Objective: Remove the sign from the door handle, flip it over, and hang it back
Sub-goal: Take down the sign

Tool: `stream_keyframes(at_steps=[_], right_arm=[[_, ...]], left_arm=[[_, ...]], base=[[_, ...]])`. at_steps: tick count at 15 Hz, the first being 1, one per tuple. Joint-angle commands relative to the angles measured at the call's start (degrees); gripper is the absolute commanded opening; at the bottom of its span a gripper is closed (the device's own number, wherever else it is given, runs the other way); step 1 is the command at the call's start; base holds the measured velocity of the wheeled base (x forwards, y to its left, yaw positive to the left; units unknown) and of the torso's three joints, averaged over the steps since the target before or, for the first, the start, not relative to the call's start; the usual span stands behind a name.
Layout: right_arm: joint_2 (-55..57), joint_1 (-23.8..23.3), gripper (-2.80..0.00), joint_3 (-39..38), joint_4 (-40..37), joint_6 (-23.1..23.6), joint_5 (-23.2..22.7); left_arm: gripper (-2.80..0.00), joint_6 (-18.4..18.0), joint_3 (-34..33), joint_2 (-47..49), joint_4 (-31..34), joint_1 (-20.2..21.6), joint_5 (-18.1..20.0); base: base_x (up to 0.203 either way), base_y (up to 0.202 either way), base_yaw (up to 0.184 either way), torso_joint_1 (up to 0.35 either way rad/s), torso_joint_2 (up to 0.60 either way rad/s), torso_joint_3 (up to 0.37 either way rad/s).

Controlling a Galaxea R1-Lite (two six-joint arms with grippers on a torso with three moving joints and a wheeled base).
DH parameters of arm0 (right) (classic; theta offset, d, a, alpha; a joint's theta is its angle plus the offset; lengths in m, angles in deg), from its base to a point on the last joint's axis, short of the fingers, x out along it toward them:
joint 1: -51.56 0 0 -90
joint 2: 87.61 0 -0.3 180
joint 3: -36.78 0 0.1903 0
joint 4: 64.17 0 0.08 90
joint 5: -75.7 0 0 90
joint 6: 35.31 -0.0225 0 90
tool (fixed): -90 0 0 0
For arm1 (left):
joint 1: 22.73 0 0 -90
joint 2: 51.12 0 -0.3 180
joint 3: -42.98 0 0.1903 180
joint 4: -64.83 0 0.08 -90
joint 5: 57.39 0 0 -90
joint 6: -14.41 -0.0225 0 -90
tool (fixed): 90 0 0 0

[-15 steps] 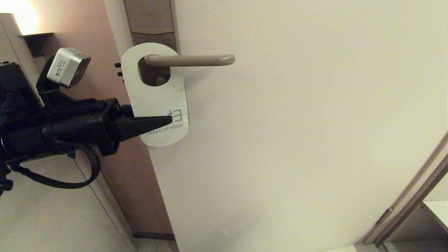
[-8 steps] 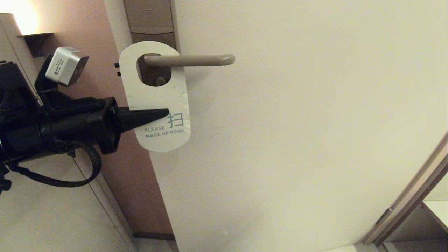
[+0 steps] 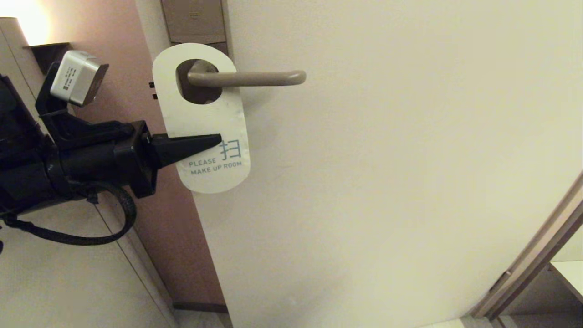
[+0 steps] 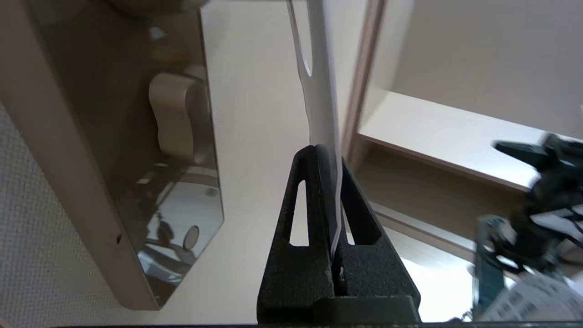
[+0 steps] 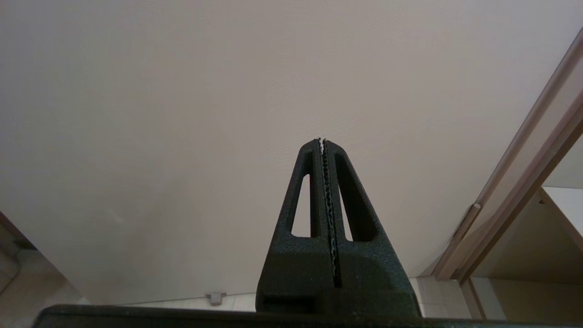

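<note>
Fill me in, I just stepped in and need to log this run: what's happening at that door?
The left end effector is shut on the lower part of the sign, whose white "PLEASE MAKE UP ROOM" side faces out. The sign's oval hole is still around the door handle, so it is not off yet. The card looks raised, with the lever sitting near the middle of the hole. The right end effector is shut, holding nothing, away from the handle.

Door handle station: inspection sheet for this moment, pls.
Surface: door, pale, open.
Job's things: sign, white "PLEASE MAKE UP ROOM" side out, hole around door handle.
Clutter: nothing seen.
Grippers: left end effector shut on the sign's lower part; right end effector shut, empty, facing the door.
Cables: black cable looped under left arm.
Surroundings: brown lock plate, wall lamp.
</note>
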Motion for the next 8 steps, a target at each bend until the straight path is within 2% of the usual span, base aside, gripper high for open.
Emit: stream_keyframes(at_steps=[1,6,8], right_arm=[[0.1,0.0,-2.80,0.0,0.0,0.0,0.0],[0.1,0.0,-2.80,0.0,0.0,0.0,0.0],[0.1,0.0,-2.80,0.0,0.0,0.0,0.0]], left_arm=[[-2.80,0.0,0.0,-0.4,-0.3,-1.7,-2.2],[-2.80,-2.2,0.0,-0.3,-0.1,-5.3,-11.1],[-2.80,-2.9,0.0,-0.3,-0.1,-5.7,-13.5]], base=[[0.000,0.000,0.000,0.000,0.00,0.000],[0.000,0.000,0.000,0.000,0.00,0.000],[0.000,0.000,0.000,0.000,0.00,0.000]])
